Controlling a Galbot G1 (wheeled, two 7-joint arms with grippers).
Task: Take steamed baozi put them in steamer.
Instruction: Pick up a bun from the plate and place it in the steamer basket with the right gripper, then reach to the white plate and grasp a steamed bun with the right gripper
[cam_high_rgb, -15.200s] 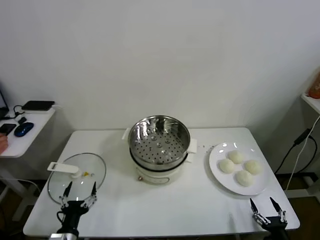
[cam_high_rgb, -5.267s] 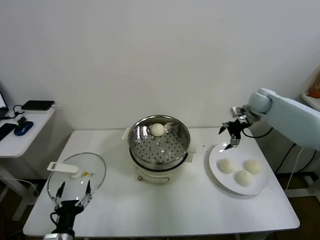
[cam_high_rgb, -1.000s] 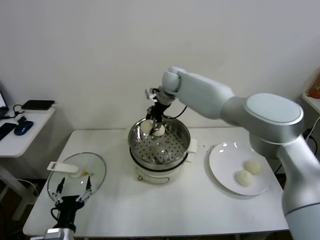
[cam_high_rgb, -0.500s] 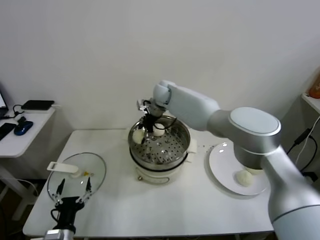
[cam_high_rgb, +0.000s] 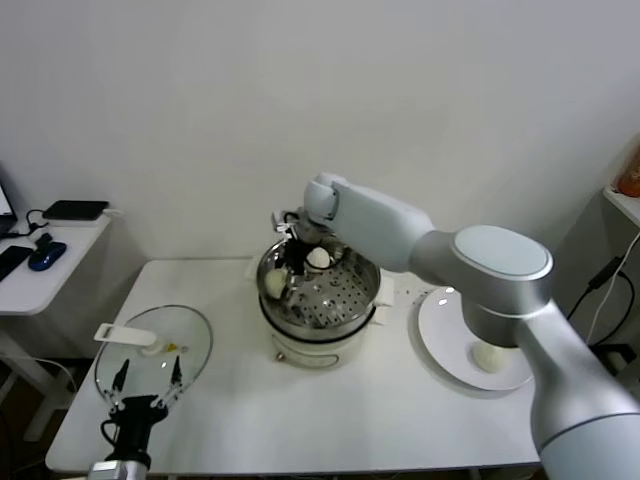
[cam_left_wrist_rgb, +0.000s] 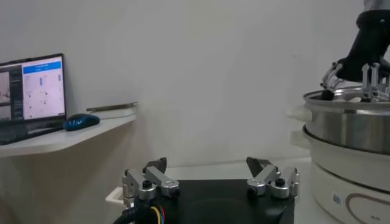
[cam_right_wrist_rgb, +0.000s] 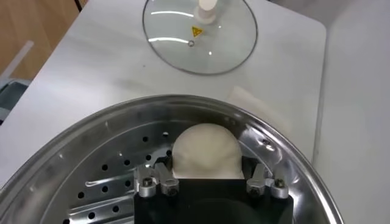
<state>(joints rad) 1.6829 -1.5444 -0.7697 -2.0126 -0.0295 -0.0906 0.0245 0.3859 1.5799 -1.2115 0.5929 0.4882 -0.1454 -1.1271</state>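
The steamer (cam_high_rgb: 335, 318) stands mid-table on its white base. One baozi (cam_high_rgb: 318, 258) lies on its perforated floor at the back. My right gripper (cam_high_rgb: 287, 269) reaches into the steamer's left side and is shut on a second baozi (cam_high_rgb: 274, 284). In the right wrist view this baozi (cam_right_wrist_rgb: 205, 146) sits between the fingers of the right gripper (cam_right_wrist_rgb: 205, 168), low over the steamer floor (cam_right_wrist_rgb: 100, 182) next to the wall. One baozi (cam_high_rgb: 487, 355) shows on the white plate (cam_high_rgb: 440, 325); my arm hides part of the plate. My left gripper (cam_high_rgb: 140, 385) is parked open at the front left.
The glass lid (cam_high_rgb: 155, 350) lies flat at the table's front left, also in the right wrist view (cam_right_wrist_rgb: 198, 33). A side table (cam_high_rgb: 50, 260) with a mouse stands left. The left wrist view shows the left gripper (cam_left_wrist_rgb: 210, 178), the steamer (cam_left_wrist_rgb: 350, 137) and a laptop (cam_left_wrist_rgb: 30, 88).
My right gripper has carried the baozi leftward, from the white plate to the steamer's left side. The left arm has not moved.
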